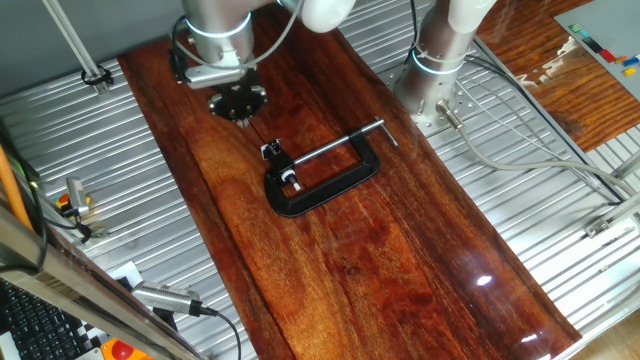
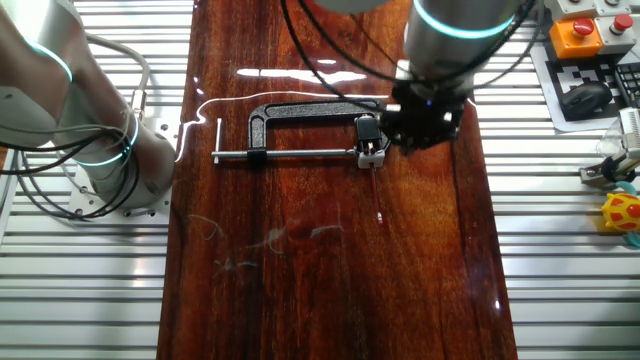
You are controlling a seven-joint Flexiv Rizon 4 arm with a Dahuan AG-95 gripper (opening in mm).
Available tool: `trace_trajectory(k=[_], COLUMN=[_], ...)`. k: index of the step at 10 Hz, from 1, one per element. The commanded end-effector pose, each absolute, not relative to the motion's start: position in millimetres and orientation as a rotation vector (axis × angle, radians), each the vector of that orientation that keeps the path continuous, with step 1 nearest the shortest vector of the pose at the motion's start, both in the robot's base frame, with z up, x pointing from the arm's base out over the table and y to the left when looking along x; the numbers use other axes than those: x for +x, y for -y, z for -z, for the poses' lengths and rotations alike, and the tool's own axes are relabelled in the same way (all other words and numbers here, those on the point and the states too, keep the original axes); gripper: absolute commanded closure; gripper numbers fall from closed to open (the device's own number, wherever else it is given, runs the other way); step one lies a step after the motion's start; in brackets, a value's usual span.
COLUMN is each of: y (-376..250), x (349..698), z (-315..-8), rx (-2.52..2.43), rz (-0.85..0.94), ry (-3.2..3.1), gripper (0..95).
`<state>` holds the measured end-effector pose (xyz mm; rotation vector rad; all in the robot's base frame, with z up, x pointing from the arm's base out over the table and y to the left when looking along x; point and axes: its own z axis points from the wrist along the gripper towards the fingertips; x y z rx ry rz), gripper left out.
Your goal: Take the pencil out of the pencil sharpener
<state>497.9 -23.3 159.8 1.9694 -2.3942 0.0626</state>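
Observation:
The pencil sharpener (image 1: 270,150) is a tiny silvery and black block on the wooden board, beside the screw end of the big black C-clamp (image 1: 322,180). It also shows in the other fixed view (image 2: 372,150). The pencil (image 1: 256,133) is a thin dark stick that runs from the sharpener towards my gripper; it is faint in the other fixed view (image 2: 378,190). My gripper (image 1: 239,104) hangs above the board well apart from the pencil. It also shows in the other fixed view (image 2: 425,125). Its fingers are a dark cluster, and the gap does not show.
The C-clamp with its silver rod (image 2: 300,153) lies in the middle of the board (image 1: 380,260). The arm's base (image 1: 440,60) stands at the board's edge. Cables (image 2: 60,150), ribbed metal table sides (image 1: 120,180) and a button box (image 2: 580,35) surround it.

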Motion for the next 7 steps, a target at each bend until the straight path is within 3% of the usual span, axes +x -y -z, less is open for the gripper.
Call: trace_trajectory(k=[1,7], y=[19.6,19.7], x=[499.5,499.4], z=[-158.2,-158.1], rx=[1.921,1.851], rz=[-0.074,-0.072], ry=[2.441,2.517], gripper=[95.0,95.0])
